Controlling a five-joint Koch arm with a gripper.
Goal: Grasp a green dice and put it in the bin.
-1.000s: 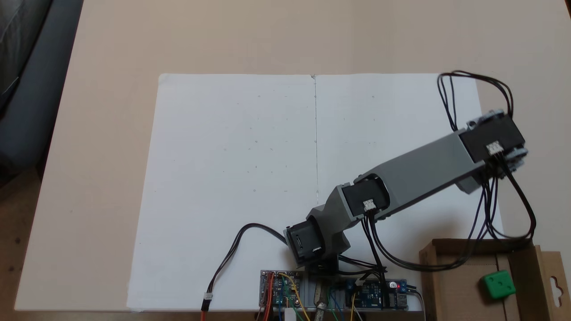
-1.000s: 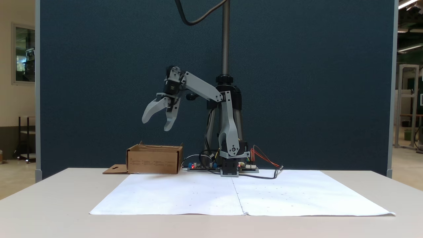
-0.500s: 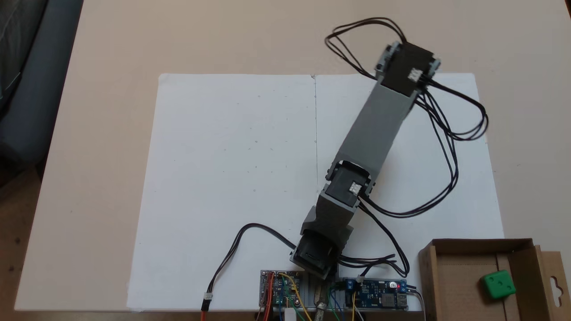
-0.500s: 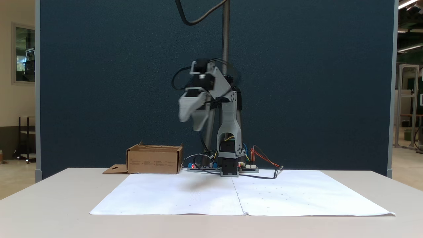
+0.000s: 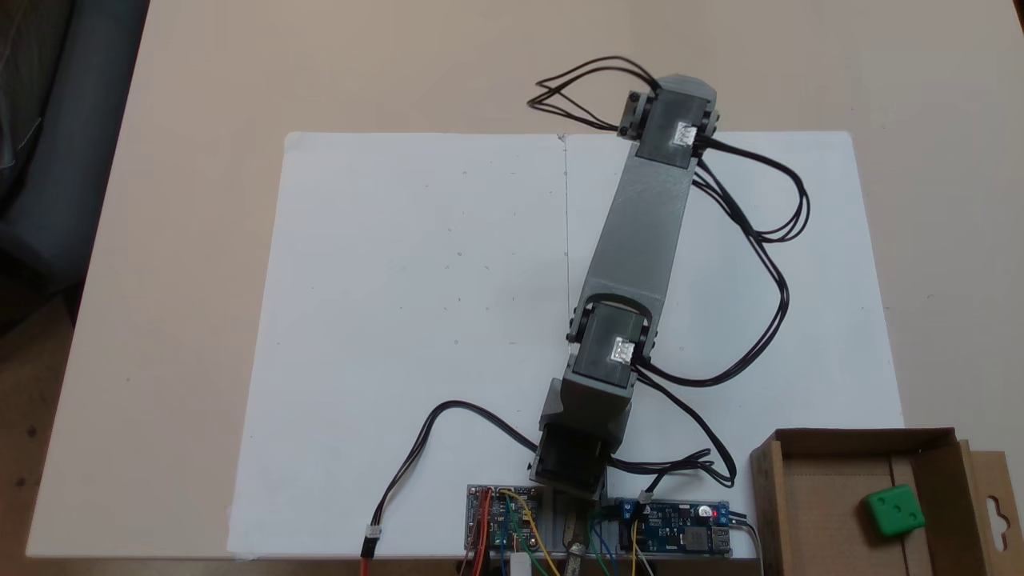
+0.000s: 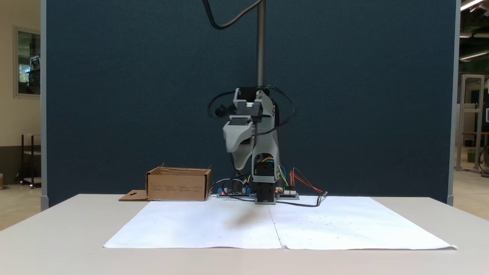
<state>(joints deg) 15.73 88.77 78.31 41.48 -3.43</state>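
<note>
Two white paper sheets (image 5: 424,320) cover a beige table (image 5: 200,80) before a dark blue partition (image 6: 114,95). Bright green dice (image 5: 894,510), rounded, pips sunken, lies inside the brown cardboard bin (image 5: 848,438). Gripper (image 6: 236,154) hangs above the paper, well apart; whether its fingers are spread cannot be told.

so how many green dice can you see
1. The green dice lies inside the cardboard box at the lower right of the top-down fixed view. The box walls may hide others.
</note>
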